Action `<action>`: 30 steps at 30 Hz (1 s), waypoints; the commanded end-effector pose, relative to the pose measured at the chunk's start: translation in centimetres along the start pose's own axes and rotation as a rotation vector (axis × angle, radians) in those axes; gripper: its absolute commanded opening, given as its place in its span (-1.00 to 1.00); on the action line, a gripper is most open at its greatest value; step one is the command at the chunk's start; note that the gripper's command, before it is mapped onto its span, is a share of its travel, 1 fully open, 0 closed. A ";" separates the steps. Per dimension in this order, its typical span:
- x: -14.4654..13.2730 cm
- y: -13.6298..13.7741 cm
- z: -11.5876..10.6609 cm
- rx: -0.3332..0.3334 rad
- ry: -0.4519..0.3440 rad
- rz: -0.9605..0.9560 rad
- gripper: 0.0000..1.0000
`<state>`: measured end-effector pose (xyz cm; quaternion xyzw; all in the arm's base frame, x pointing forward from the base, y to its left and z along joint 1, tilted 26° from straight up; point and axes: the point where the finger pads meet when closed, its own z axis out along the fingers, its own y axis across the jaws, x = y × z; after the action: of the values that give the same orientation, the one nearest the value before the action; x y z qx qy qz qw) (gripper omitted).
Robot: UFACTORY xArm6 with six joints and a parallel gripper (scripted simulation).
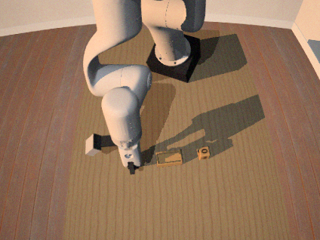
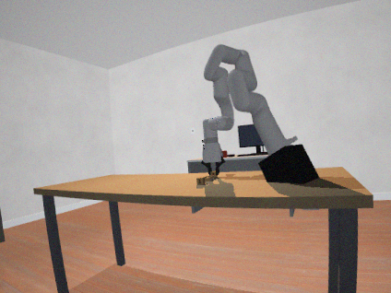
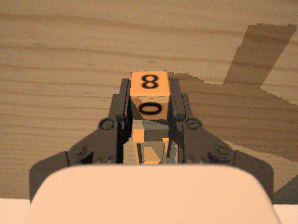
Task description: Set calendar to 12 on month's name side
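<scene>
Wooden and striped with light brown lines, the surface (image 1: 226,196) carries a small tray (image 1: 169,158) and one orange cube (image 1: 204,152). That cube sits alone, near the tray's right side in the top view, and shows a black 0 on top. The tray is a flat, tan box lying flat with nothing in it. To the left of the tray, the claw (image 3: 150,107) points down and pinches another orange cube (image 3: 149,87) between its two dark fingers. This cube shows a black 8 on one face and a black 0 on the face next to it.
</scene>
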<state>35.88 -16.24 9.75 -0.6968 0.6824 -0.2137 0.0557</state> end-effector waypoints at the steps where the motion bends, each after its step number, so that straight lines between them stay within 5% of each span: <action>1: 0.0 -0.1 -0.1 0.002 0.001 0.000 -0.47; 18: 0.0 -0.1 -0.1 0.002 0.001 0.000 -0.47; 30: 0.0 -0.1 -0.1 0.002 0.001 0.000 -0.14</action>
<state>35.88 -16.24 9.75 -0.6968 0.6824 -0.2137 0.0557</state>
